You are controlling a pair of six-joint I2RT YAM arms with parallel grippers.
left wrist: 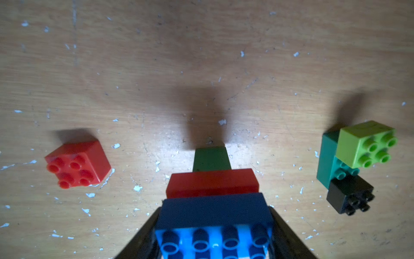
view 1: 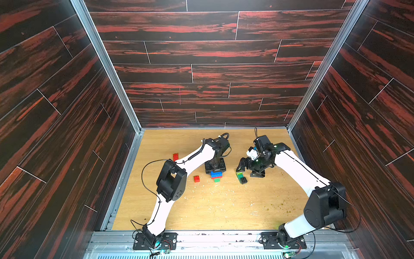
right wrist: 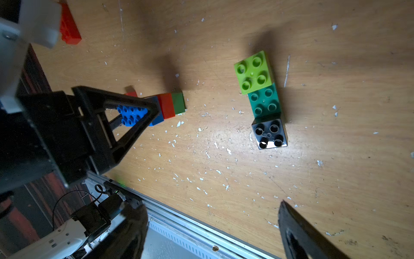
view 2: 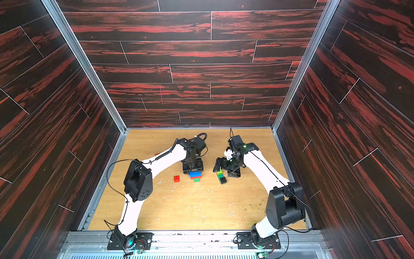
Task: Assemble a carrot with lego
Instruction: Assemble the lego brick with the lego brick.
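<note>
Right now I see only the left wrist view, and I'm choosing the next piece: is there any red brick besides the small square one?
Observer: Yes, a long red brick lies beside the left forearm, farther back than your stack.
Operator: Where's the right tool?
Observer: The right tool is open and empty, just behind the lime end of the teal bar, not touching it.

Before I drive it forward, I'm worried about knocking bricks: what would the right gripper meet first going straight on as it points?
Probably the bare table, just short of the black brick on the teal bar. The right gripper is open; depth is unclear, so it might clip that brick.
</note>
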